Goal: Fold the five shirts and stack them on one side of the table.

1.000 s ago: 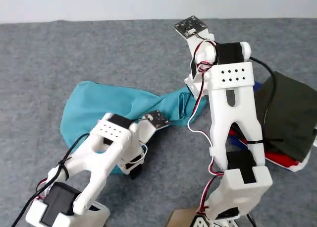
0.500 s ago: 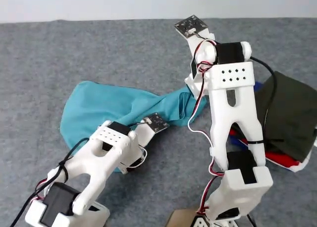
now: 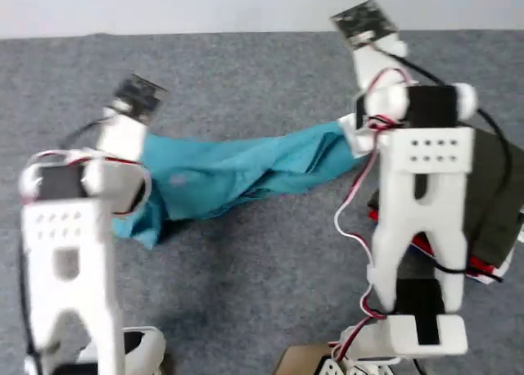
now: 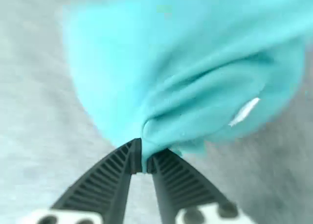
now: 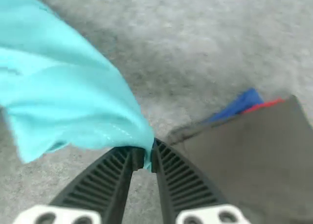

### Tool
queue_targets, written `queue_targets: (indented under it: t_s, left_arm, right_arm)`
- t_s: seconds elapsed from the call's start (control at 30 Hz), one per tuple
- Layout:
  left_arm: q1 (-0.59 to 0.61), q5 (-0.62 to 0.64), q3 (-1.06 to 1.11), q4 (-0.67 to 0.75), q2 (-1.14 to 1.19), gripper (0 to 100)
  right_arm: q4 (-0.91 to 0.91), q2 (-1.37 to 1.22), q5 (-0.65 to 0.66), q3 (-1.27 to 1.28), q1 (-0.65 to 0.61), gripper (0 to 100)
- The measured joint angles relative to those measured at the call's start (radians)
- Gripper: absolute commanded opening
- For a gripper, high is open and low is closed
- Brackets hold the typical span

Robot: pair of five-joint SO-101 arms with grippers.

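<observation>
- The grey counter (image 3: pixel 246 309) is the biggest thing here, with both arms coming in from the 6 o'clock edge.
- Next is the teal shirt (image 3: pixel 237 174). It's pulled into a long bunched rope across the middle, one end over at 9 o'clock and the other up toward 2 o'clock. It's twisted and nowhere near flat yet.
- The stack of folded shirts (image 3: pixel 499 195) sits at 3 o'clock with a dark one on top and red and blue edges poking out under it. I can't tell how many are in there.
- The left pincer (image 4: pixel 142 153) is clenched on a gathered fold at the shirt's 9 o'clock end.
- The right pincer (image 5: pixel 144 155) is pinched tight on a hem edge at the 2 o'clock end, just beside the dark top shirt (image 5: pixel 254 160).
- My read is that this is the spread-it-out step for the teal one, before any folding happens. The next move probably calls for both arms to keep the tension and lower the cloth together so it lands flat, then let go and regrip for the first fold. If one end drops early, it'll likely just bunch up.
</observation>
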State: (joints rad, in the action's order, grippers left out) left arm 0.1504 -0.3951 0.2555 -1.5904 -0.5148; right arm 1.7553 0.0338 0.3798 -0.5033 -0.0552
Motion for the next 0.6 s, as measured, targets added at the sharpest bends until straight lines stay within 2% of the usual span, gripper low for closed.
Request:
queue_targets:
  t_s: [0.2,0.4,0.5,0.6]
  left_arm:
    - [0.064,0.0,-0.094,-0.006,-0.178,0]
    - [0.203,0.0,-0.146,-0.006,-0.258,1]
    - [0.235,-0.009,-0.129,-0.011,-0.259,1]
    - [0.249,-0.081,-0.043,-0.018,-0.232,1]
  right_arm:
    - [-0.008,0.086,0.0,0.0,0.077,1.0]
    - [-0.008,0.166,0.0,0.0,0.094,1.0]
    - [-0.008,0.17,0.0,0.0,0.066,1.0]
    - [-0.008,0.133,0.0,-0.002,-0.005,1.0]
